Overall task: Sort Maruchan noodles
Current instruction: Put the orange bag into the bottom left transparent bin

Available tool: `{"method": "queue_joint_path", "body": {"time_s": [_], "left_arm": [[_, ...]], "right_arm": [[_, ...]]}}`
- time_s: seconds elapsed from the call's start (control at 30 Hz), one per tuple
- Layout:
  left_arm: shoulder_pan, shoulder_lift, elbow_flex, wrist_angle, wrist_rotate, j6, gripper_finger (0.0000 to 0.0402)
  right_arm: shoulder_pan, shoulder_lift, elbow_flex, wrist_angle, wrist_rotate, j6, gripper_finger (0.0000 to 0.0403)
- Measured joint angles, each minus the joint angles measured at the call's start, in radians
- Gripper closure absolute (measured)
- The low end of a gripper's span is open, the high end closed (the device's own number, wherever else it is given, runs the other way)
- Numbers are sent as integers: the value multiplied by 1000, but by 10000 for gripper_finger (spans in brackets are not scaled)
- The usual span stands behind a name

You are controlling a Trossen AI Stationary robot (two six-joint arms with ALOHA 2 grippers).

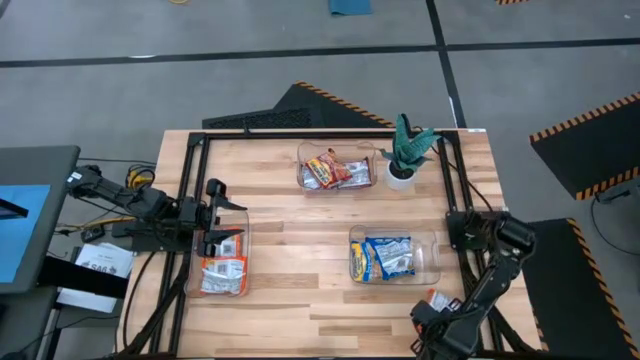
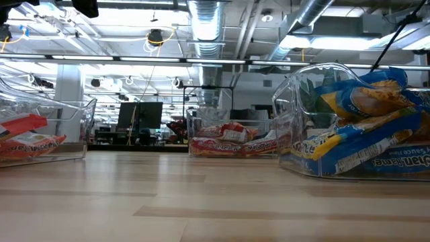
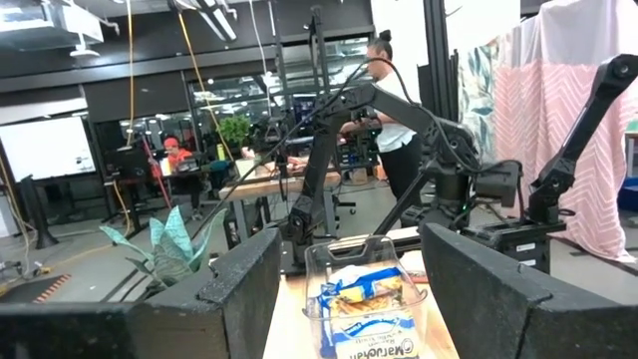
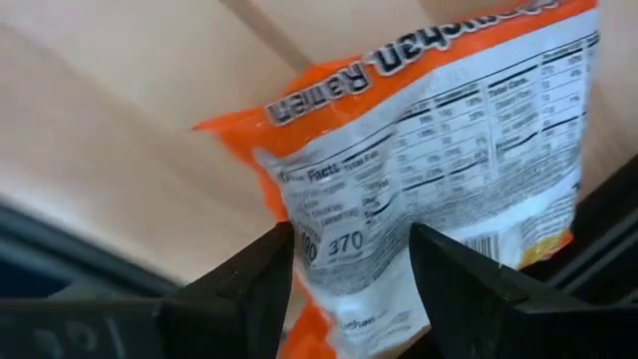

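Right gripper (image 1: 437,322) low at the table's near right corner, fingers (image 4: 249,274) parted only as wide as an orange packet (image 4: 429,150) and poised over its lower edge, nutrition panel facing the wrist camera, pale wood table (image 4: 110,130) behind it. Same orange packet (image 1: 438,299) seen from above as a small bright patch just past the gripper, close to the table's edge. Left gripper (image 1: 222,222) over the far end of the left bin (image 1: 190,285), at the table's left side; fingers (image 3: 234,289) spread well apart with nothing between them, aimed across the table at the bin of blue packets (image 3: 367,304). Left bin (image 2: 84,128) holding whitish-red packets (image 1: 223,272), lying flat. Far middle bin (image 1: 303,180) holding red packets (image 1: 338,172), seen from table height as a low heap (image 2: 228,142) behind the clear wall. Near right bin (image 1: 433,262) holding blue and yellow packets (image 1: 385,256), piled above the rim in the table-level view (image 2: 366,124). Green potted plant (image 1: 405,152) in a white pot just beside the far middle bin, on its right. Beyond the table, in the left wrist view, a person (image 3: 391,110) in a white top standing at another workbench among other dark robot arms.
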Motion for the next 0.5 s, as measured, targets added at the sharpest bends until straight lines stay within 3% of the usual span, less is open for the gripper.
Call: {"method": "queue_joint_path", "body": {"time_s": [0.17, 0.37, 0.5], "left_arm": [[0, 0, 0, 0, 2, 1, 174], [0, 0, 0, 11, 2, 15, 174], [0, 0, 0, 41, 3, 47, 174]], "right_arm": [[-1, 50, 5, -3, -22, 2, 208], [-4, 58, 24, -7, -55, -42, 377], [-14, -22, 92, -16, -39, -133, 385]]}}
